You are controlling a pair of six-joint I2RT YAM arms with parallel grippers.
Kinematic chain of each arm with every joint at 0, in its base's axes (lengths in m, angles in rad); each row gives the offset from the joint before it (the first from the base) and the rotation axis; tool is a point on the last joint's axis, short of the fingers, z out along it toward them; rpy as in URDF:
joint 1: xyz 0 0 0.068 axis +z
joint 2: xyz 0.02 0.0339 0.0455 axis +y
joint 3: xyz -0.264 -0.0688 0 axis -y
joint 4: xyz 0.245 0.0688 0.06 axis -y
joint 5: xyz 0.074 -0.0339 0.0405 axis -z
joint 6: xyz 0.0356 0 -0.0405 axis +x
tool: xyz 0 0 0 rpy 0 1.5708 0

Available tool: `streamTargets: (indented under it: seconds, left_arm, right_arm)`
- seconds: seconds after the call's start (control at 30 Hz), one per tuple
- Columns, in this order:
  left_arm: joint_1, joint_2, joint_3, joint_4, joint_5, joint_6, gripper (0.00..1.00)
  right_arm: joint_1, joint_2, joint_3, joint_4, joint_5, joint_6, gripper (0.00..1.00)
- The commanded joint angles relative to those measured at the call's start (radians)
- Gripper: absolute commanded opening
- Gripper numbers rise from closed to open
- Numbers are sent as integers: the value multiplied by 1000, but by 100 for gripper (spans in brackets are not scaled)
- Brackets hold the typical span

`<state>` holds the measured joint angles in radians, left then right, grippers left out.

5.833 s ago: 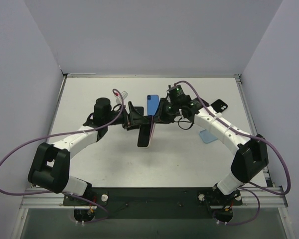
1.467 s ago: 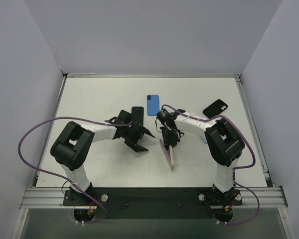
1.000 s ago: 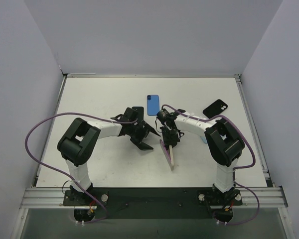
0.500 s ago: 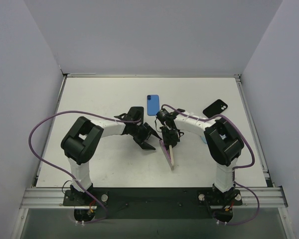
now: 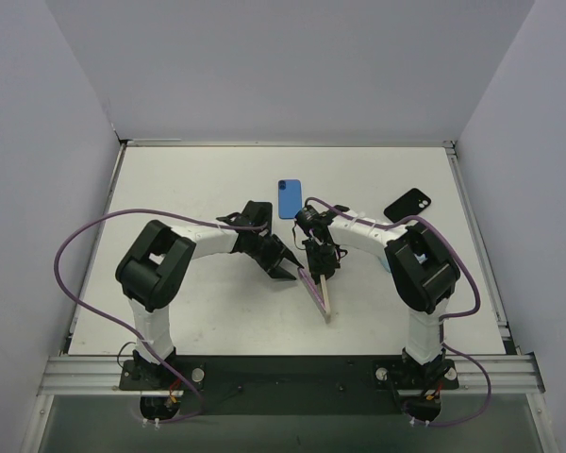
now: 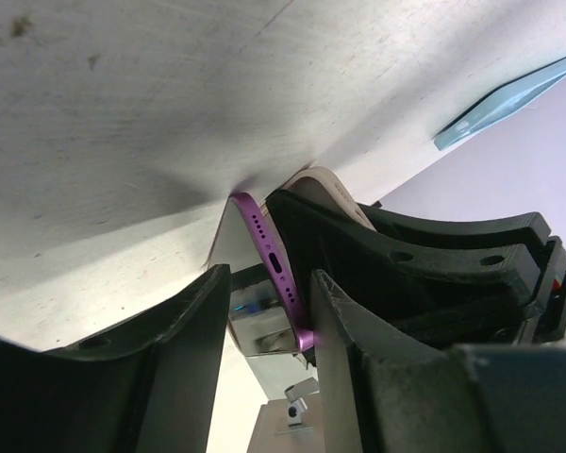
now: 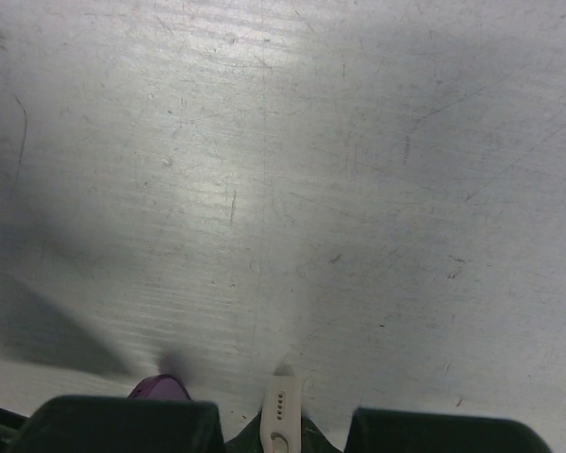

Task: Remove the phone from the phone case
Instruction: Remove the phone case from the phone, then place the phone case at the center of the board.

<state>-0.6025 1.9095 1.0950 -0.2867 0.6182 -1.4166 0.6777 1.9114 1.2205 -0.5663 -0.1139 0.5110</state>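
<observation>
The left claw (image 5: 288,271) stands about half open, with its two fingers (image 6: 184,326) on either side of the purple phone (image 6: 275,269), at the edge that has the small holes. One finger seems to touch the phone and the other leaves a gap, so it grips nothing. Just behind the phone, the right claw (image 5: 318,261) is closed tight on the cream phone case (image 6: 332,195), which stands on edge on the table (image 7: 358,142).

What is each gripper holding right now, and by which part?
The right gripper pinches the cream phone case at one end. The left gripper straddles the purple phone at its port edge; whether it grips cannot be told.
</observation>
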Motion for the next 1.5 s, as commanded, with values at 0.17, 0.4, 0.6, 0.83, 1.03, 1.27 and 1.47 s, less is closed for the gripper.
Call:
streamTargets:
  seconds: [0.17,0.4,0.6,0.83,1.03,1.27,1.47]
  left_arm:
    - [-14,-64,-32,-104,-11,54,48]
    - [-49,-37,-17,-94,0,56,47]
    - [-74,-26,-20,-71,3,38,33]
    - [-71,-36,-21,-75,6,44,0]
    - [-39,-73,-33,-91,5,73,0]
    - [88,-205,-67,-106,-28,188,0]
    - [265,-351,-173,9,14,252,0]
  right_arm:
    - [23,101,-46,-10,-29,20,0]
    - [23,101,-39,-14,-30,24,0]
    - [23,95,-42,-15,-26,29,0]
    - [14,66,-41,-17,-38,31,0]
    - [-67,-20,-41,-20,-69,12,0]
    - [-205,-117,17,6,-58,-46,0]
    - [-361,-91,135,86,-128,-31,0]
